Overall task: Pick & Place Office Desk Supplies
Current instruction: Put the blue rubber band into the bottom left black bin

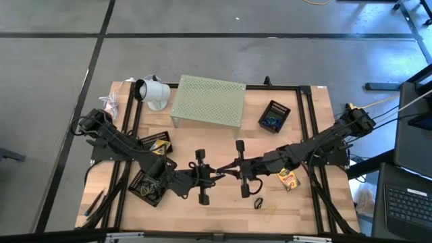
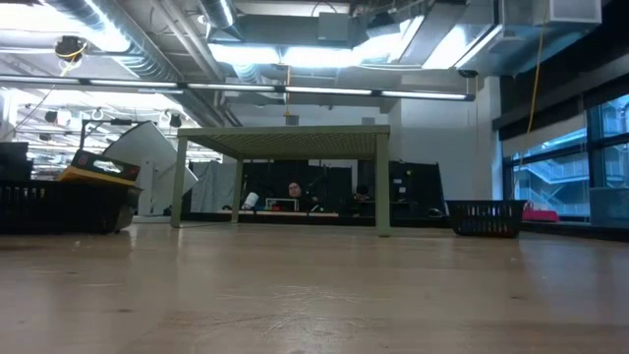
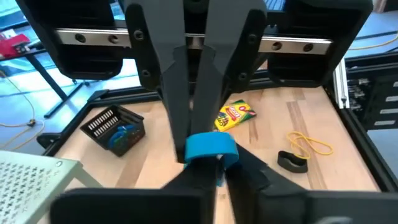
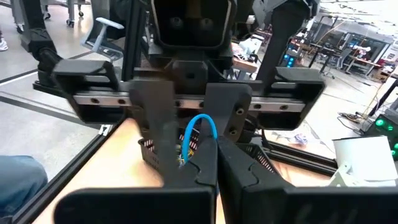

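A blue rubber band hangs above the middle of the table between my two grippers, which face each other tip to tip. My left gripper comes from the table's left and my right gripper from the right, and both are shut on the band. In the right wrist view the band shows as a thin blue loop arching over the fingertips. A yellow-green card box, a black binder clip and a yellow rubber band lie flat on the wood near the front right. My left gripper pinches the blue band's near end between its two fingers, coming level from the table's left. The band is lifted clear of the table. My right gripper pinches the other end of the band between its two fingers, coming level from the table's right. The free part of the loop arches up above the fingertips.
A pale green perforated riser stands at the far middle, with a white cup-shaped object to its left. One black basket sits at the far right and another at the left under my left arm, beside a second card box.
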Tool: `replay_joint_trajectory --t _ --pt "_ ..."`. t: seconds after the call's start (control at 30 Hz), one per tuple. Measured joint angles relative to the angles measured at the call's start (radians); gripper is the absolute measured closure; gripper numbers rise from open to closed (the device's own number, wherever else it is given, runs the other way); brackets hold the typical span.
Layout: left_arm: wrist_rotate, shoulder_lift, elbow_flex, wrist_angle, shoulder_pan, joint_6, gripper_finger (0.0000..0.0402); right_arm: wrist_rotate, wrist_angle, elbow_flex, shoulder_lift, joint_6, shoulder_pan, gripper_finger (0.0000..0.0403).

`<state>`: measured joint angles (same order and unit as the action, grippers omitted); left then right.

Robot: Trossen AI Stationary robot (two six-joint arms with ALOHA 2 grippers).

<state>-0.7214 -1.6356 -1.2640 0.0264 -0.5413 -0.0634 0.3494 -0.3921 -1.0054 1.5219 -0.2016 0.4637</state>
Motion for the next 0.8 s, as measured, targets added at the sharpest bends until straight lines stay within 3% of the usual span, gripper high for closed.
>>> replay_joint_trajectory --t 0.2,0.37,0.47,0.63,0.8 --pt "0.006 0.0 0.0 0.019 -0.002 -0.006 0.0399 -0.001 0.006 0.0 0.0 0.03 0.0 0.0367" --pt "0.006 0.0 0.0 0.053 -0.01 -0.026 0.0399 0.002 0.042 0.0 0.001 0.114 0.0 0.0292" --pt "-0.006 0.0 0.0 0.101 -0.016 -0.067 0.04 0.001 0.15 0.0 -0.018 0.165 0.0 0.0245" --pt "-0.001 0.0 -0.002 0.293 -0.029 -0.252 0.0399 -0.003 0.447 0.002 -0.083 0.362 0.0 0.019" --pt "0.12 0.0 -0.002 0.6 -0.039 -0.573 0.0399 -0.103 0.671 0.002 -0.123 0.643 0.001 0.0174"
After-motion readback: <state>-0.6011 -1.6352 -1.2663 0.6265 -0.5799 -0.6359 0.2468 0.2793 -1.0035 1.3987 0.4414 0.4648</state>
